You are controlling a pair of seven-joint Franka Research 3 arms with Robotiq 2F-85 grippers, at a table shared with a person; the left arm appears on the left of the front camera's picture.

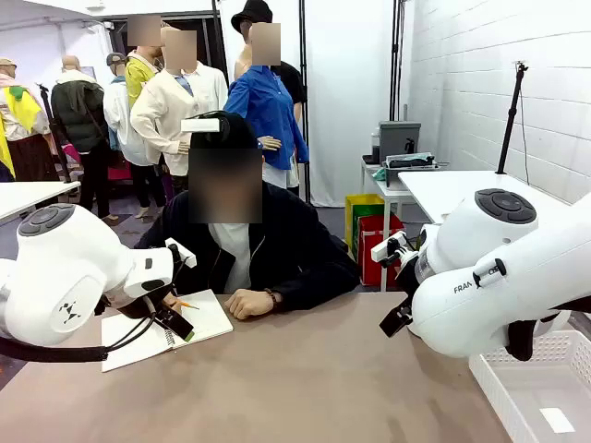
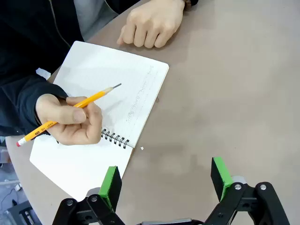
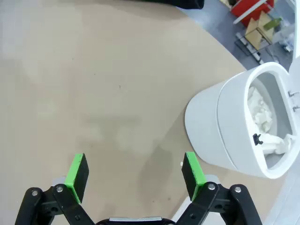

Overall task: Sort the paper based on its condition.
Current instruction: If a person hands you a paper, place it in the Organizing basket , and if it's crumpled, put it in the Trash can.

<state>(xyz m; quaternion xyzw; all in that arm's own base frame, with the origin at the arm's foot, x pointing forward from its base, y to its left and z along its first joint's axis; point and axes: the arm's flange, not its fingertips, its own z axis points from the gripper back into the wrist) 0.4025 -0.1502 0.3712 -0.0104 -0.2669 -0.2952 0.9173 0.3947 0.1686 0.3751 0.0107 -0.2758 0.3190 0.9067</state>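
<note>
Left wrist view: the left gripper point(image 2: 165, 176) is spread wide and empty. It hovers over the bare table point(image 2: 243, 93) just beside a spiral notebook point(image 2: 108, 75), probably waiting for a sheet. The person's hand point(image 2: 70, 123) poises a pencil point(image 2: 70, 109) above the page, while the other hand point(image 2: 151, 24) rests closed at the notebook's far edge. Right wrist view: the right gripper point(image 3: 135, 169) is also wide and empty. Beside it, a white bin point(image 3: 211, 126) holds crumpled paper wads point(image 3: 261, 110), apparently the crushed lot. Front view: a white basket point(image 1: 499, 392) holds one flat paper slip point(image 1: 557, 420), apparently the smooth lot.
</note>
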